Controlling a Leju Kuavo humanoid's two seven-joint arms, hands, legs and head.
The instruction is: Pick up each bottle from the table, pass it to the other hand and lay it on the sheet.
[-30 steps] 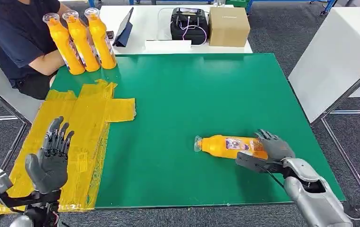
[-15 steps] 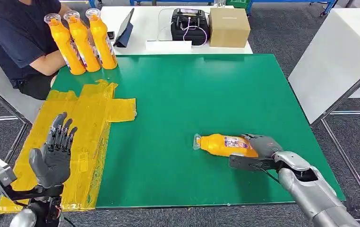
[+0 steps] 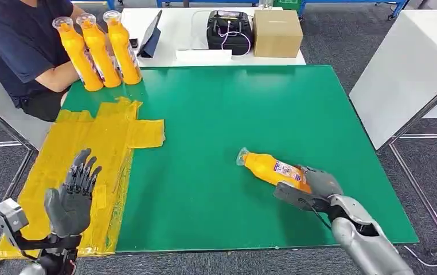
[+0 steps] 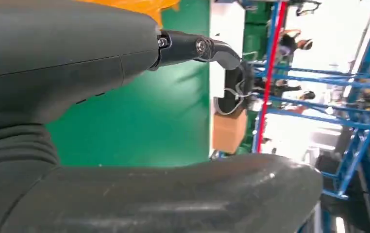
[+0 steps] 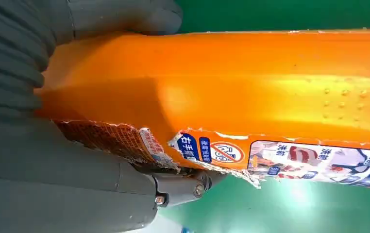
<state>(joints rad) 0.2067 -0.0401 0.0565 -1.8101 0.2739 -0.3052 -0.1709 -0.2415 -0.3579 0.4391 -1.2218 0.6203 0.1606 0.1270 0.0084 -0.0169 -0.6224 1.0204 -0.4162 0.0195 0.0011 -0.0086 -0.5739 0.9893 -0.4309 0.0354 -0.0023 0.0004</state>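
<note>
My right hand [image 3: 318, 184] has its fingers wrapped around the base of the orange bottle [image 3: 270, 168], which tilts over the green bench [image 3: 233, 114]. My left hand [image 3: 71, 199] hovers over the yellow sheet [image 3: 98, 143], fingers spread.

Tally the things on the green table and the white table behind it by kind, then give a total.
Orange bottles: 4, three standing, one in the right hand
Yellow sheet: 1
Cardboard box: 1
Black case: 1
Dark tablet on a stand: 1
Small black device: 1
Total: at least 9
</note>
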